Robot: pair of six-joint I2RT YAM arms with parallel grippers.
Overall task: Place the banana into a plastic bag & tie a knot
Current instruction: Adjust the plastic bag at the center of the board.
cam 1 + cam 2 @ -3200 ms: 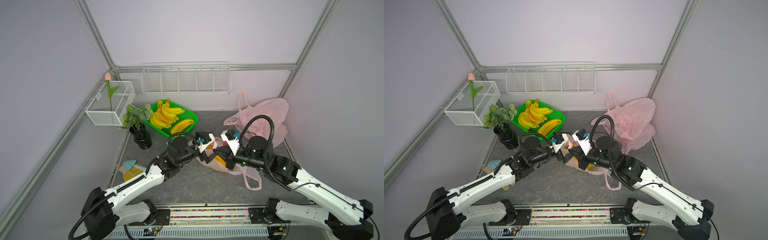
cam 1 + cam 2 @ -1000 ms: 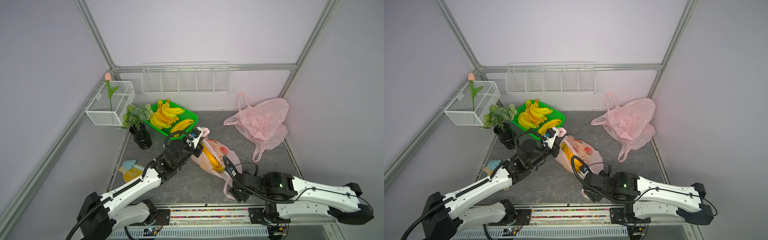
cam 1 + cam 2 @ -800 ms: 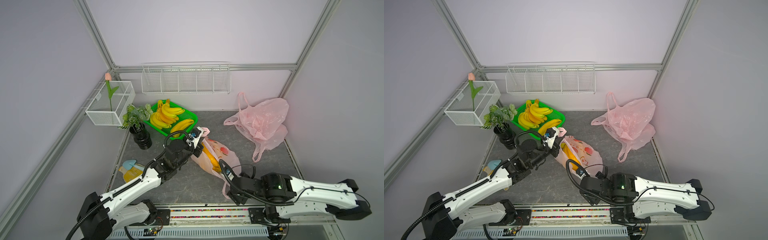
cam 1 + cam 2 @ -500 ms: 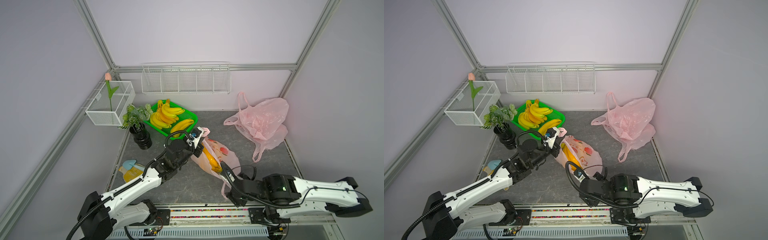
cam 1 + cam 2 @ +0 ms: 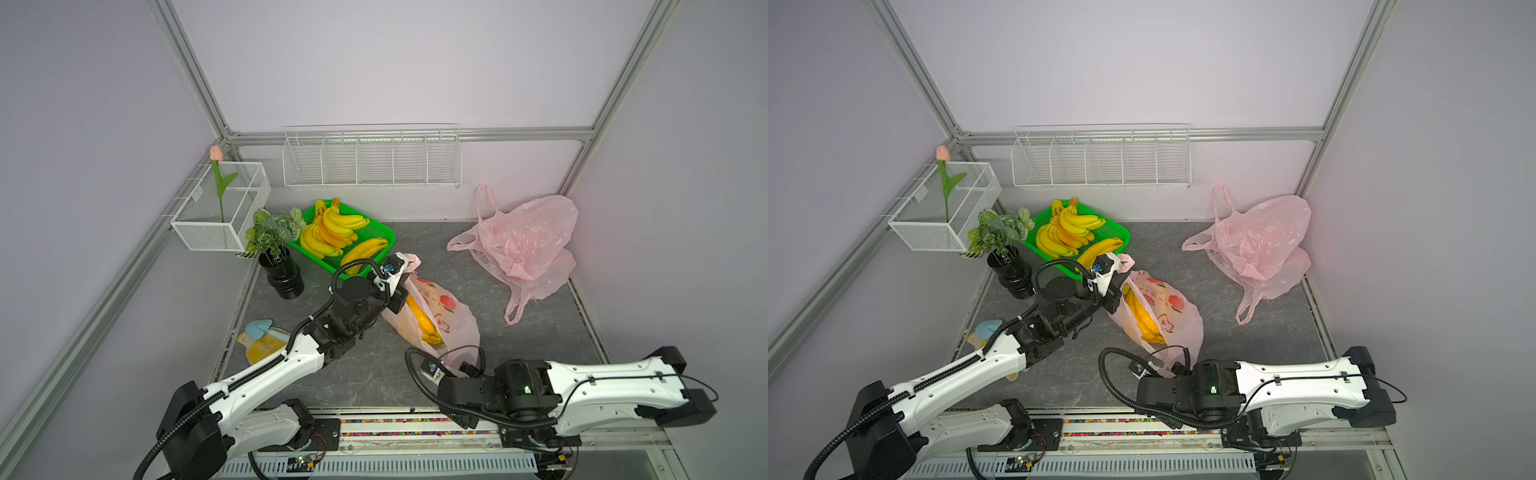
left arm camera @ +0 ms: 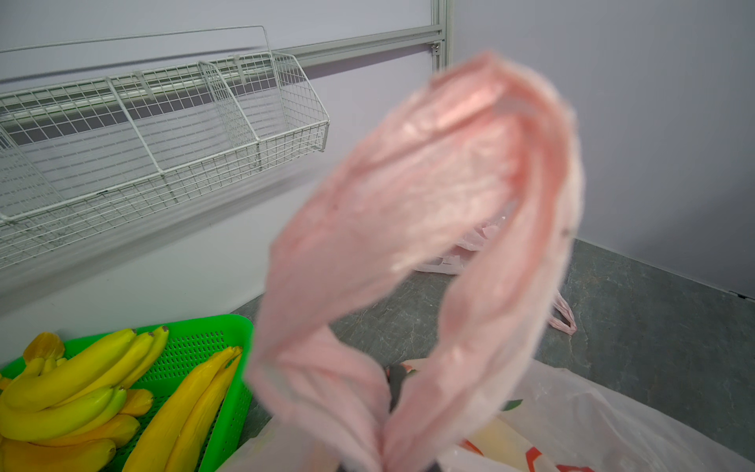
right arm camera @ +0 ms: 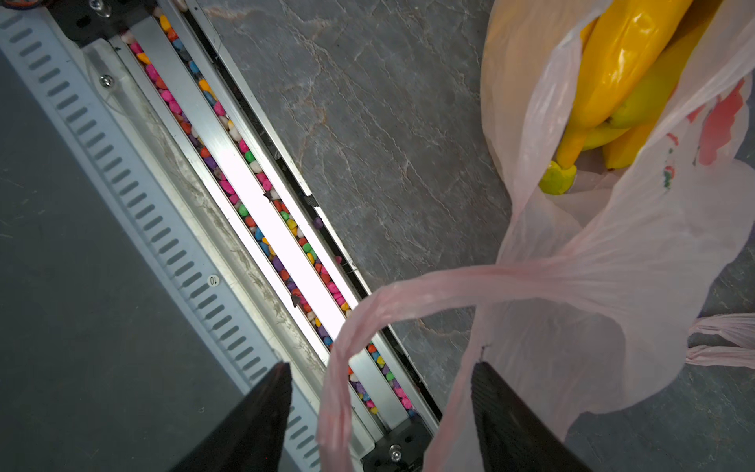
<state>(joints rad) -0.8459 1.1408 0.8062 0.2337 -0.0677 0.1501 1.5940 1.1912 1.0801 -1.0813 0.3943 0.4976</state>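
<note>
The pink printed plastic bag (image 5: 451, 318) (image 5: 1177, 318) lies mid-table with the yellow banana (image 5: 420, 318) (image 5: 1142, 318) (image 7: 613, 73) bunch inside. My left gripper (image 5: 404, 277) (image 5: 1117, 271) (image 6: 384, 457) is shut on the bag's far handle (image 6: 429, 196), which stands up as a blurred loop. My right gripper (image 5: 455, 365) (image 5: 1167, 365) (image 7: 380, 367) hovers at the table's front edge, open. The near handle (image 7: 408, 294) runs as a thin strand between its black fingers (image 7: 261, 412) without being pinched.
A green tray (image 5: 386, 233) of more bananas sits behind the left gripper, beside a potted plant (image 5: 282, 270). A second pink bag (image 5: 523, 245) is heaped at the back right. Wire baskets (image 5: 370, 162) hang on the walls. The front rail (image 7: 261, 229) lies under the right gripper.
The right arm has slid a little left along the front edge and its jaws have narrowed around the near handle. The left arm and the bag have stayed put.
</note>
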